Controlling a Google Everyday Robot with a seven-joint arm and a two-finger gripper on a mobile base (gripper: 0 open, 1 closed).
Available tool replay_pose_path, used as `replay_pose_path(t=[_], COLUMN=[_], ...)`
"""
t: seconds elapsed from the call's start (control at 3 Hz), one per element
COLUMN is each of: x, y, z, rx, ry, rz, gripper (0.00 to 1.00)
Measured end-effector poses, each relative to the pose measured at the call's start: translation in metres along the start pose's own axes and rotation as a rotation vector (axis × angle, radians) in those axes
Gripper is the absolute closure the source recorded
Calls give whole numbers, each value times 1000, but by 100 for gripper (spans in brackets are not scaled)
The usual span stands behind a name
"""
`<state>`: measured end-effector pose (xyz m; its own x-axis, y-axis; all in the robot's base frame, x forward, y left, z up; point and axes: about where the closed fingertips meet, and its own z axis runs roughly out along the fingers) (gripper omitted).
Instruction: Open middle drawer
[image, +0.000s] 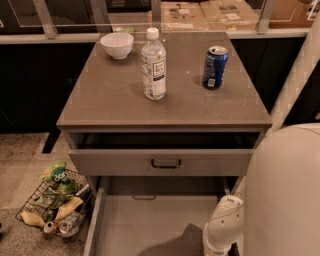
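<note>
The middle drawer (145, 225) is pulled far out below the top drawer (125, 162). Its pale grey inside is open to view and looks empty. Its front and handle lie below the frame's bottom edge. My gripper (220, 240) shows only as a white rounded body at the bottom right. It is over the right part of the open drawer and casts a shadow on the drawer floor. The top drawer stands slightly open, with a black loop handle (166, 163) at its centre. The lowest drawer is hidden.
On the cabinet top (110, 95) stand a white bowl (117, 45), a clear water bottle (153, 65) and a blue can (215, 67). A wire basket of snacks (55, 202) sits on the floor to the left. My white robot body (285, 195) fills the right.
</note>
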<state>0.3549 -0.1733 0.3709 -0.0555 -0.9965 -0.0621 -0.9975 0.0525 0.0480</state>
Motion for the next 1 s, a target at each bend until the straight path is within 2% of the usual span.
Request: replay_pose_path(t=[0.33,1.0], x=[0,0], y=[1,2], z=[0,1], rx=[-1,-4], ry=[0,1], rz=[0,0], gripper=[82,36])
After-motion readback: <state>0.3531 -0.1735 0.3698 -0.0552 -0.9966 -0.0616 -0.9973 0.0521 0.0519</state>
